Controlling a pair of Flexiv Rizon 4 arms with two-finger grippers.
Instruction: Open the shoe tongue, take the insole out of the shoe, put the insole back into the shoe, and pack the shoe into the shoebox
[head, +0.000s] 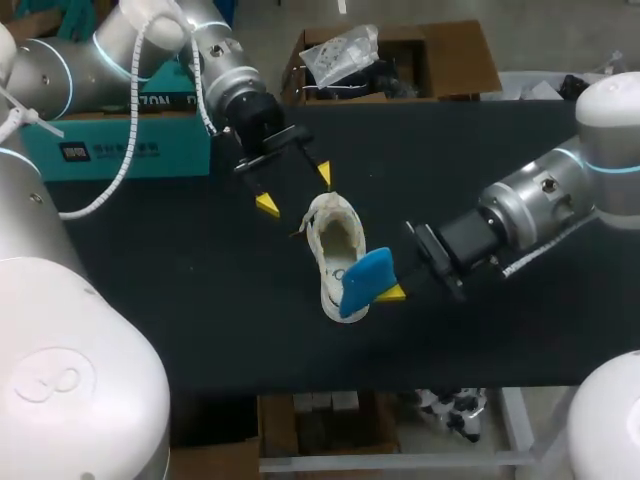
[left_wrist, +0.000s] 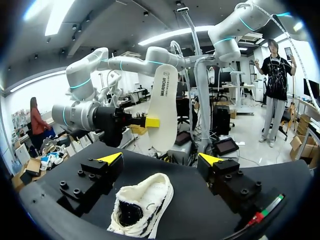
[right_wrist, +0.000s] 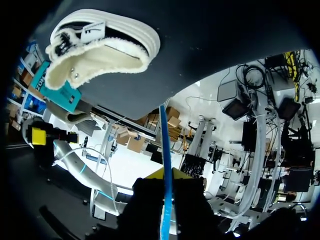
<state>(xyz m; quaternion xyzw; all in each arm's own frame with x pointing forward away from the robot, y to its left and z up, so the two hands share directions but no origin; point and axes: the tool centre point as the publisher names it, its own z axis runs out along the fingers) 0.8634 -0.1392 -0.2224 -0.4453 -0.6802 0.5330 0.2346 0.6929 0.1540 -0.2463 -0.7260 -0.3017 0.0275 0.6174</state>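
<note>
A white shoe lies on the black table, its opening facing up. Just past the shoe's far end my left gripper hangs open, with nothing between its yellow tips. From the left wrist the shoe shows below and between the open gripper. My right gripper is shut on the insole, blue on top, held over the shoe's near end. Its white underside faces the left wrist view. In the right wrist view the insole runs edge-on out of the gripper toward the shoe.
A teal box stands at the table's back left, under my left arm. The table's front edge runs just below the shoe and the right gripper.
</note>
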